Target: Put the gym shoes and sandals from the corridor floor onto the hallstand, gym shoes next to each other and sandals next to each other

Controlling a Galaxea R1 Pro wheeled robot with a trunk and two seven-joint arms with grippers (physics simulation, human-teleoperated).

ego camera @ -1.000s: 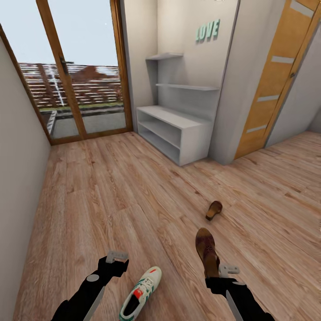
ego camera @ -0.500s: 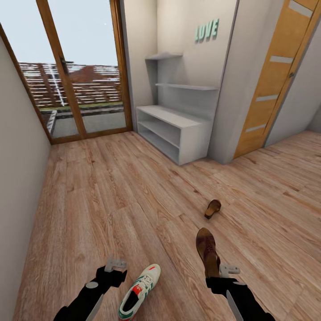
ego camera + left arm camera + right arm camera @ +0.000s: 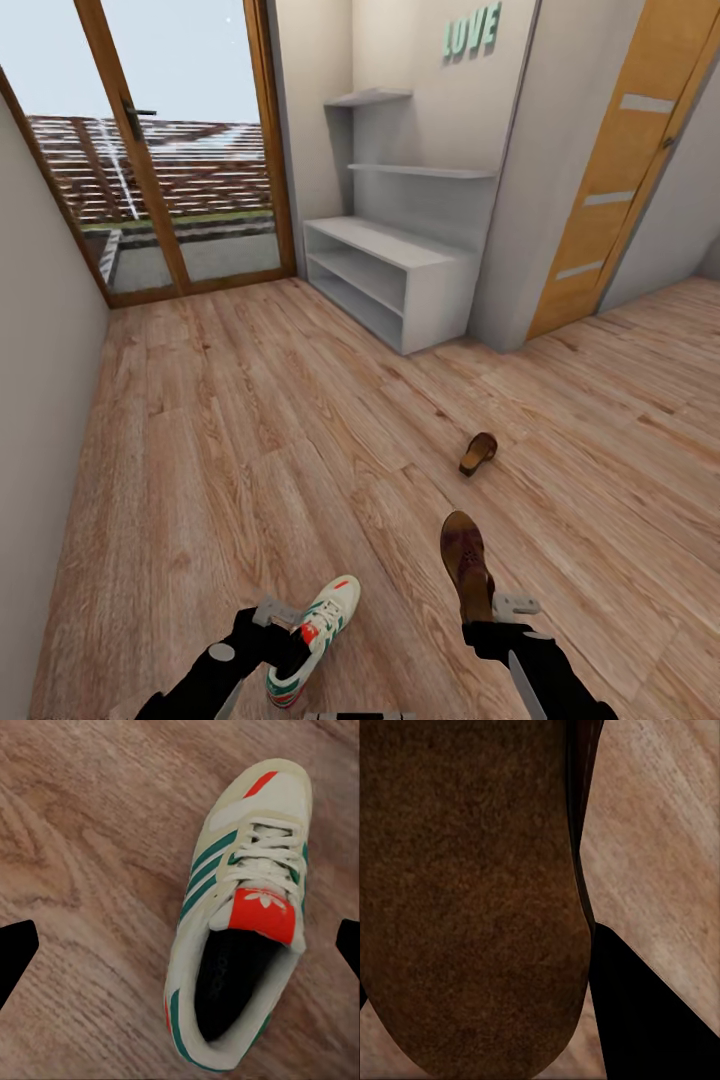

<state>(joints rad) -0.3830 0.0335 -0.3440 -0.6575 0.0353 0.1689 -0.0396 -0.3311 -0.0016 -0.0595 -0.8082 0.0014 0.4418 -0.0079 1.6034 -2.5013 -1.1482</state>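
Where wood-plank corridor floor (image 3: 250, 440) meets glass door (image 3: 170, 150), pale hallstand (image 3: 400, 270).

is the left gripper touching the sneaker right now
Apart. In the left wrist view the gym shoe lies on the corridor floor between the left gripper's wide-spread fingertips, with bare floor showing between each tip and the shoe.

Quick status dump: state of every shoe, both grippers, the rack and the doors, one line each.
White sneaker with green stripes: upright on wood floor.
Brown leather sandal, near: held by right gripper.
Brown sandal, far: on floor.
Left gripper: open, over the sneaker.
Right gripper: shut on sandal.
Grey-white hallstand: no shoes on it.
Glass door: closed.
Wooden door: closed.
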